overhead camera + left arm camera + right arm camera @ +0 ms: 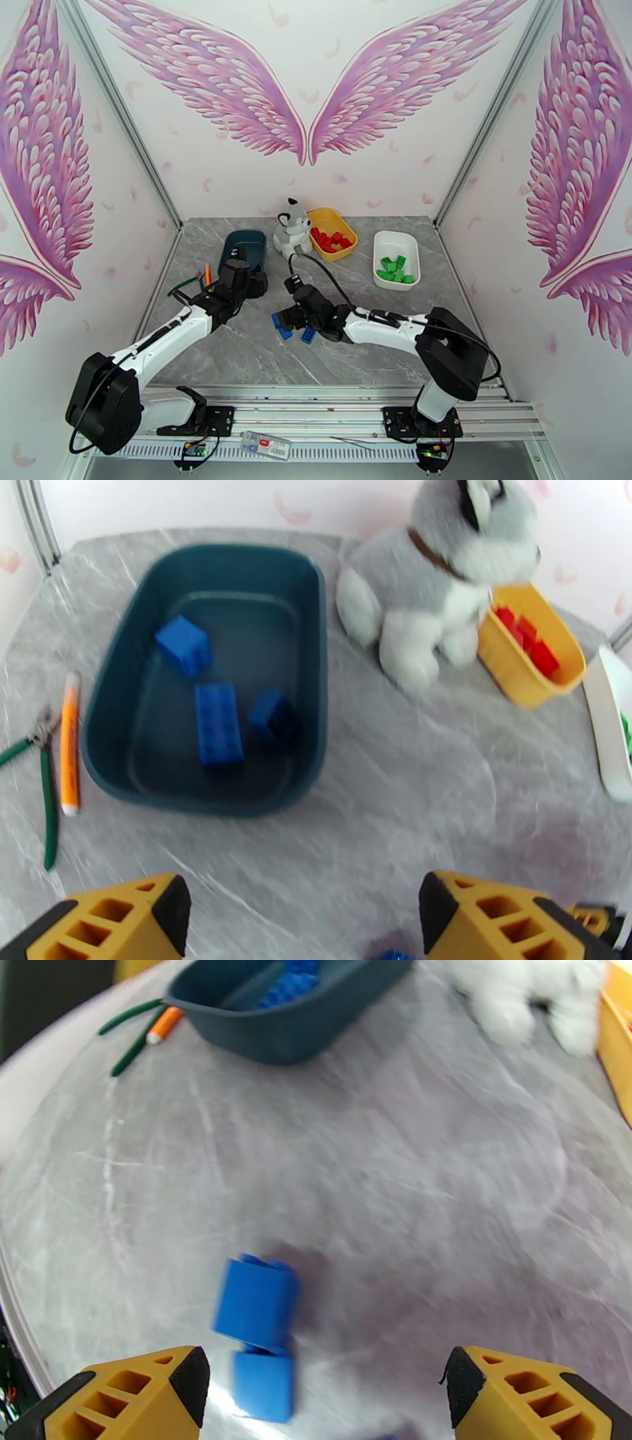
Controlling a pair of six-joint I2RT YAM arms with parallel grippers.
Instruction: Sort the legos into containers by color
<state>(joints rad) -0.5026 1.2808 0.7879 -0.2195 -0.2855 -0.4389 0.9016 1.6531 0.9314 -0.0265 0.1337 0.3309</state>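
Right gripper (324, 1390): fingers are seen well apart in the right wrist view, nothing clamped. Two loose blue legos (257, 1303) lie on the table (442, 1197) beneath it, touching end to end, nearer the finger at 7 o'clock than the one at 5 o'clock.

Left gripper (304, 914): fingers are likewise spread wide, nothing held. It is poised just short of the dark teal tray (103, 717), which lies at 11 o'clock in the left wrist view. Three blue bricks (218, 722) are counted inside that tray, one long and two short.

Overhead, clock read from table centre: the loose blue legos are noted at 7 o'clock, close to centre, and the teal tray at 10 o'clock. Orange-handled tool (69, 752) and green-handled pliers (49, 811) are found beside the tray, at its 9 o'clock.

Plush husky (292, 227) is sat upright at 12 o'clock, between the teal tray and the yellow tray (320, 215). Red legos (330, 239) are piled in the yellow tray. White tray (395, 237) is placed at 2 o'clock, with green legos (395, 268) gathered at its near end.
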